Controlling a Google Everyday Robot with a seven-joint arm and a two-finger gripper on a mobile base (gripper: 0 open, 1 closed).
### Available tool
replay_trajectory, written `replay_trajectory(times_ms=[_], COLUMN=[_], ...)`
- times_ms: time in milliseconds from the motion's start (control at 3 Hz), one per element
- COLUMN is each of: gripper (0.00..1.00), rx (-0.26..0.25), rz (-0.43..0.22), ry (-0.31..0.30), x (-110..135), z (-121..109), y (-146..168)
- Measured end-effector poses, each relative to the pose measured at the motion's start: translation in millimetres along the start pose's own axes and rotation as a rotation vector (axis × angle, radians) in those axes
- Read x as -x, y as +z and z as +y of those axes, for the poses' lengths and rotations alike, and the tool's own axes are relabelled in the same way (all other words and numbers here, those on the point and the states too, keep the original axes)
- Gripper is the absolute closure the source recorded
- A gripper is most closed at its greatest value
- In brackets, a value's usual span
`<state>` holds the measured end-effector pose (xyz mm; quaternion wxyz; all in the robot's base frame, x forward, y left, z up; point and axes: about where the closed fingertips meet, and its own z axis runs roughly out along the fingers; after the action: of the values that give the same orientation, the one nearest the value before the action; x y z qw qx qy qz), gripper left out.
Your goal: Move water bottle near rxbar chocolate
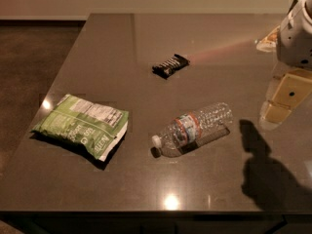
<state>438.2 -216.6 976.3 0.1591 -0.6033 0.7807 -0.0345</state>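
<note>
Water bottle (pixel 195 129) lies on its side at lower center of the table (pixel 107 43), cap toward lower left, well apart from the rxbar chocolate (pixel 170 65) at upper center (green chip bag (pixel 83 125) at left isn't involved). Gripper (pixel 282 104) hangs at right edge w/ nothing in it, spread wide open; prob. staged to reach the bottle.

One view only. Camera sits high above the near edge of the table (pixel 209 189), facing down and away across it, moderately close. Gripper (pixel 282 104) shows at frame right, over the tabletop; water bottle (pixel 195 129) lies just left of it.
</note>
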Motion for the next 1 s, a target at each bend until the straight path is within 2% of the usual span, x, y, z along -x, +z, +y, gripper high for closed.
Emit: replay_trajectory(times_ms=[333, 1000], gripper=[0.00, 0.00], rx=[0.000, 0.113], rz=[0.000, -0.149], ry=[0.000, -0.073], x=[0.0, 32.9], z=[0.0, -0.2], y=[0.0, 34.8])
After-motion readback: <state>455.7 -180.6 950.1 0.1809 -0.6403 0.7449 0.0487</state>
